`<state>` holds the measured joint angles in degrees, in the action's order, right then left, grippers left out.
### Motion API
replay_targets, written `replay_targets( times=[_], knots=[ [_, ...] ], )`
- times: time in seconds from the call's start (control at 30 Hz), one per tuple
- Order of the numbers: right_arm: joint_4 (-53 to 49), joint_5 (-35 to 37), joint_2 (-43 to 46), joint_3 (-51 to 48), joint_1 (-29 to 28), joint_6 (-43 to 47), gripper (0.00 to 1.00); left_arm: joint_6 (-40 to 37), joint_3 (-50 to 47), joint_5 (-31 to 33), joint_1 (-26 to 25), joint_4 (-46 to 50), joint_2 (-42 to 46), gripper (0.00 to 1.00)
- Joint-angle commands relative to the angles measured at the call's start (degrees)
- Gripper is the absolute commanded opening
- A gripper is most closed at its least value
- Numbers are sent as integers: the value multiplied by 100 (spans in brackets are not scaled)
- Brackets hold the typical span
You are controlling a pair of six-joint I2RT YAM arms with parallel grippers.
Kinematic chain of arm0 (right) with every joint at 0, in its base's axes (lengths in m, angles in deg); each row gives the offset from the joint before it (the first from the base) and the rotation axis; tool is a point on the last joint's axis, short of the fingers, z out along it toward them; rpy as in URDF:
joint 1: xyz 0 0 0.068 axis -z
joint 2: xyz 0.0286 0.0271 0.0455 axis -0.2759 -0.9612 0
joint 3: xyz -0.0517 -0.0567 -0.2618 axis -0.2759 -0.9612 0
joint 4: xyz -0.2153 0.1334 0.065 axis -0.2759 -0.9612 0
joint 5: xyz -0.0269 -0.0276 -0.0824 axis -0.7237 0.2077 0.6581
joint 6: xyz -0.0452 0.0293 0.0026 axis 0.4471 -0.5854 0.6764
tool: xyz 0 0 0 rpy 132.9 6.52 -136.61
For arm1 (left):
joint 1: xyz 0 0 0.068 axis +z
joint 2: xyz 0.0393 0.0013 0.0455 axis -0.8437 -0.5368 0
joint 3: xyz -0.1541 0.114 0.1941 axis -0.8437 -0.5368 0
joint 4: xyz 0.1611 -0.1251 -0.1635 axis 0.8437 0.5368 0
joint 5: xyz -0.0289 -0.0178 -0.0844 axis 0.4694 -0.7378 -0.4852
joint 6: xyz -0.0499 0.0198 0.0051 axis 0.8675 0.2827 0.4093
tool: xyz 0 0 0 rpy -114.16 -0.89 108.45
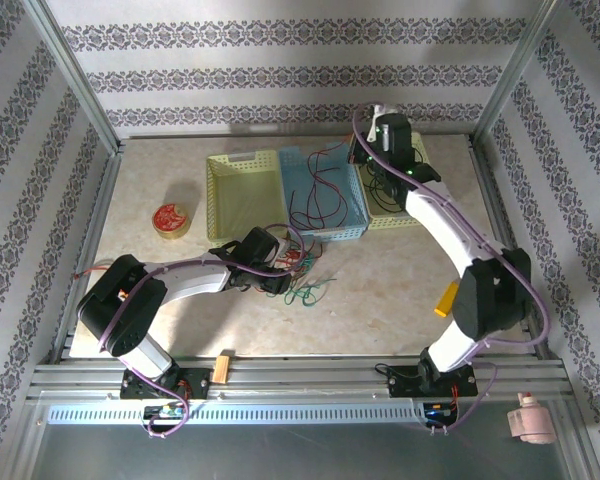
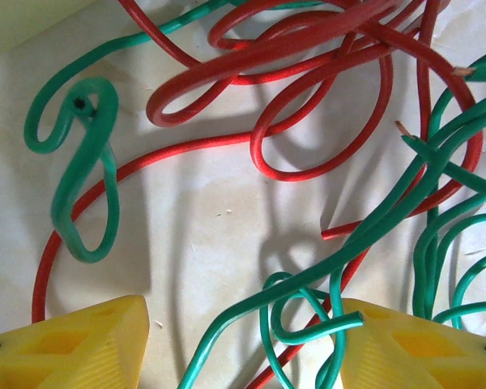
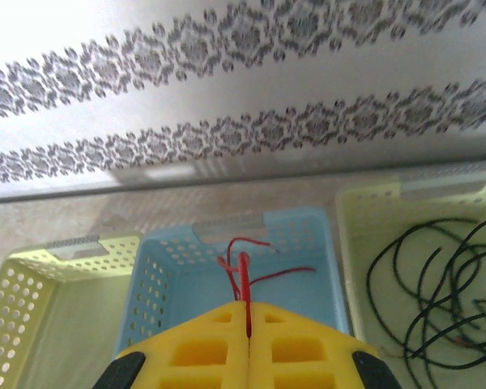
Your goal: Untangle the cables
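A tangle of red cables [image 2: 308, 49] and green cables [image 2: 373, 227] lies on the tabletop under my left gripper [image 2: 243, 324]. It is open, its yellow fingers on either side of a small green loop that touches the right finger. From above, that gripper [image 1: 285, 270] sits at the tangle's left edge, red strands [image 1: 298, 258] beside it and green ones [image 1: 308, 292] just in front. My right gripper [image 3: 249, 306] is shut on a red cable [image 3: 245, 271] that hangs over the blue basket [image 3: 170, 292]. Black cables [image 3: 437, 292] lie in the yellow-green basket on the right.
Three baskets stand in a row at the back: yellow-green [image 1: 230, 190], blue [image 1: 355, 225], and another yellow-green [image 1: 395, 218] partly under the right arm. A round red tin [image 1: 170, 219] sits at the left. Metal frame posts and patterned walls enclose the table.
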<state>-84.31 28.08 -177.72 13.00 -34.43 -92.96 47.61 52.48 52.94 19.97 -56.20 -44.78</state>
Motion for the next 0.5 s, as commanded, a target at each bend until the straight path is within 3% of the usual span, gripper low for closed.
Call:
replay_targets(
  times=[0.0, 0.23, 0.27, 0.33, 0.47],
  knots=[
    [-42, -167, -488, -44, -173, -326, 0, 22, 59, 38, -71, 234, 117, 62],
    [-339, -198, -1197, -69, -446, -594, 3, 25, 66, 35, -67, 265, 150, 62],
    [-426, -154, -1232, -60, -492, -594, 9, 22, 81, 39, -67, 278, 154, 62],
    [-587, 302, -1138, -146, -587, -647, 33, 35, 84, 62, -67, 285, 176, 62],
    [-562, 1098, -577, -510, -647, -730, 64, 58, 43, 76, -67, 245, 270, 62]
  ],
)
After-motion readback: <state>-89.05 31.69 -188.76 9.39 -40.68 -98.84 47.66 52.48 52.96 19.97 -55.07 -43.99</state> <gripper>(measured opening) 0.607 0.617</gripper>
